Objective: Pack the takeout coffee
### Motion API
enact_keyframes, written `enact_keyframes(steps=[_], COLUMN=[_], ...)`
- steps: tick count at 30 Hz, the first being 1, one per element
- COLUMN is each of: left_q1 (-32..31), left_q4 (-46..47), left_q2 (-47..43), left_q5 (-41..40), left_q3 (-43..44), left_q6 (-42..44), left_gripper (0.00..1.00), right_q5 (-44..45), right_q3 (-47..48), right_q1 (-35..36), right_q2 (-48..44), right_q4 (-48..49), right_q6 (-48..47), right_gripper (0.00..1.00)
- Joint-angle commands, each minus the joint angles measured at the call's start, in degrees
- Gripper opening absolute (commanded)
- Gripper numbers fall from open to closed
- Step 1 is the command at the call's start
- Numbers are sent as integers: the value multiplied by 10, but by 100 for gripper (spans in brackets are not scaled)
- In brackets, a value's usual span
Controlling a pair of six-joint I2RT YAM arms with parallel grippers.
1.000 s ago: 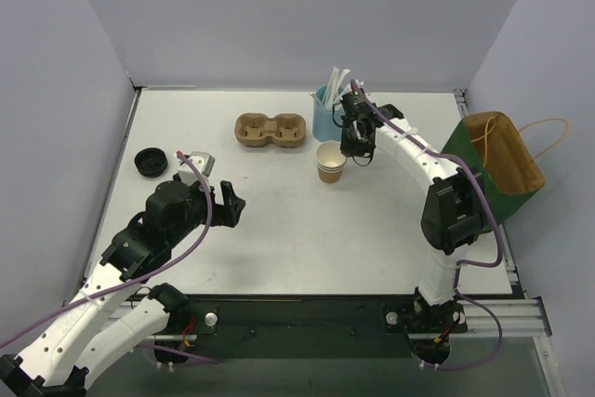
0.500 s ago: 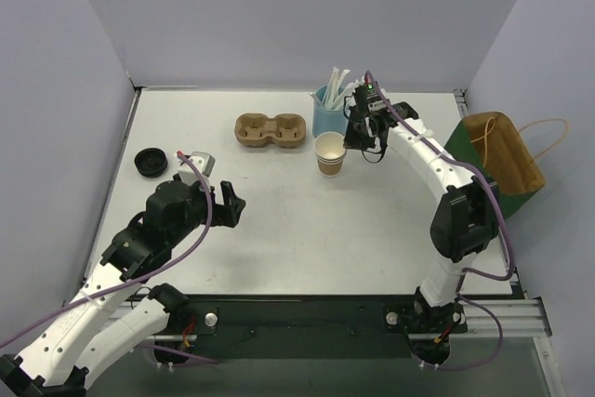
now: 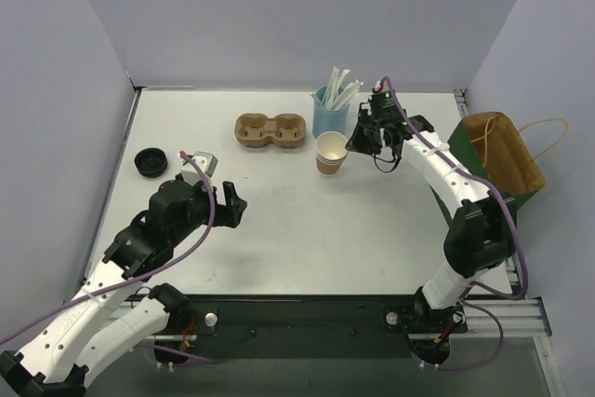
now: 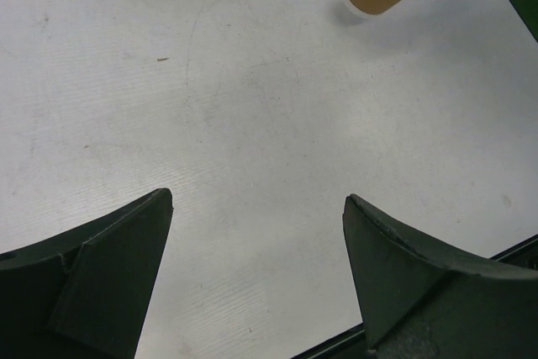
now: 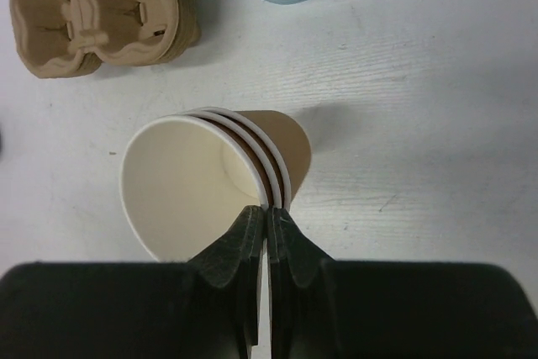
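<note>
Turned a little since a second ago, the right gripper (image 5: 267, 212) pinches the stiff rim of the light, crushable small tan paper cup (image 5: 282, 145); the left gripper (image 4: 256, 199) gapes.

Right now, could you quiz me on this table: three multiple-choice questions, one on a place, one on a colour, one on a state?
1. The pulp cup carrier sits: A) left of the cup of straws; B) inside a bag; C) by the arm bases.
2. The cup of straws is: A) red; B) light blue; C) black.
3. The left gripper is: A) open and empty; B) shut on a straw; C) holding the carrier.
Answers: A, they stand side by side; B, its wall is light blue; A, its jaws stand apart over the table.
</note>
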Motion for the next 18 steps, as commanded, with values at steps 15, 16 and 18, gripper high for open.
enact_keyframes(steps=[15, 16, 18], left_q1=[-13, -13, -14], left_q4=[4, 4, 4], left_q2=[12, 14, 14], left_q5=[-5, -5, -5], left_q3=[13, 12, 13], left_q6=[0, 0, 0], left_gripper=[92, 92, 92], right_q5=[-62, -51, -24], right_q3=[-60, -63, -61], right_q1=[-28, -28, -27], right_q2=[-44, -45, -46], right_q4=[71, 65, 55], right_q6=[28, 20, 12], right_gripper=[0, 0, 0])
